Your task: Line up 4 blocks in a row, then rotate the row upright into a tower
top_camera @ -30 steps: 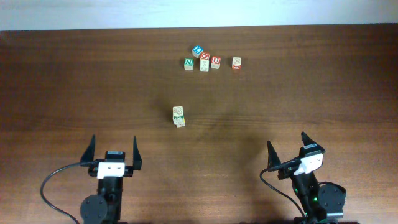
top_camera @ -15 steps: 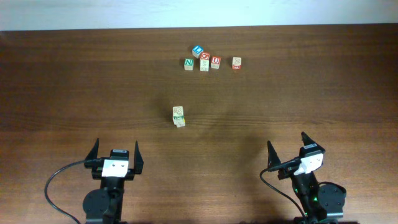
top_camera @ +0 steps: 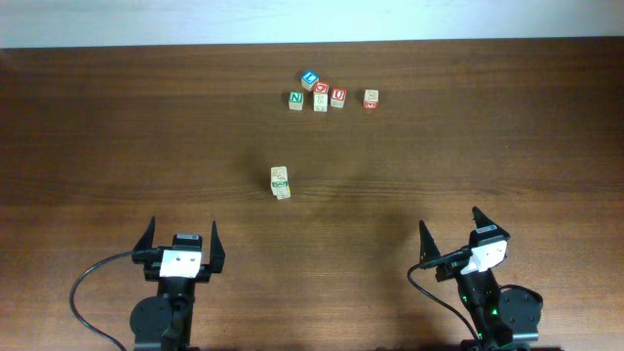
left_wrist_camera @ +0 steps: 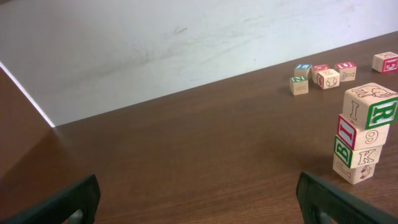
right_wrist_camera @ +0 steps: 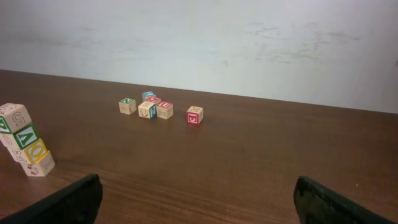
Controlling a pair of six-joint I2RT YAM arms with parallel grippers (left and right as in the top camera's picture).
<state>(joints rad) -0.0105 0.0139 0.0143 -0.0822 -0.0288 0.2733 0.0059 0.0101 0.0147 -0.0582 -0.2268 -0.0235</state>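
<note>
The left gripper has its two fingers spread wide with nothing between them. It sits on the robot's side of the stack of blocks, off to the stack's left. Its own wrist view shows only the dark fingertips at the lower corners, with bare wood between them. The right gripper is spread just as wide and is also empty. It is on the near side of the stack too, well off to its right and farther from it than the left gripper is. The stack stands alone on the brown wooden table, four cubes high, and neither gripper touches it. In the left wrist view each cube sits twisted a little against the one below. The top block is tan, with a line drawing on its upper face and a green letter on one side. The second block shows a red-framed face and a "9", and the third block a green-framed face and a "K". The bottom block is pale with faint marks. Beyond the stack and slightly to its right, well apart from it, lies a tight cluster: a green "N" cube, a blue-topped cube, a red-lettered cube and a red "U" cube. A lone red cube lies just to the right of them.
</note>
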